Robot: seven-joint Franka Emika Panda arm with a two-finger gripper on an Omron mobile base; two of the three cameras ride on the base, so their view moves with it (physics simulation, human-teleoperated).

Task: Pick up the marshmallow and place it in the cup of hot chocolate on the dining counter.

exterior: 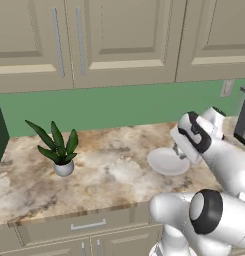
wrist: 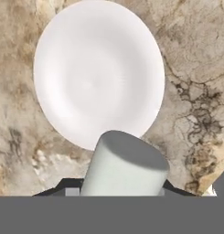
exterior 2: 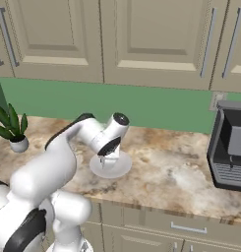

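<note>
Hand view: small pale squat cylindrical marshmallow [wrist: 125,164] sits between the tool [wrist: 120,189] tips, clenched on it, tilted axis. Round white plate [wrist: 86,68] lies just beyond on marbled tabletop [wrist: 191,55]; red mug's direction cannot be told.

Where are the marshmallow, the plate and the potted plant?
marshmallow [wrist: 125,167]: hand view, front face of the pale cylinder between the gripper tips.
plate [wrist: 93,73]: hand view, centre of the white dish.
potted plant [exterior: 58,142]: left base view, green leaves above the small pot.

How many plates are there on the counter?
1. The plate lies on the marbled counter, under the robot's hand, right of the potted plant. The arm may hide another.
</note>
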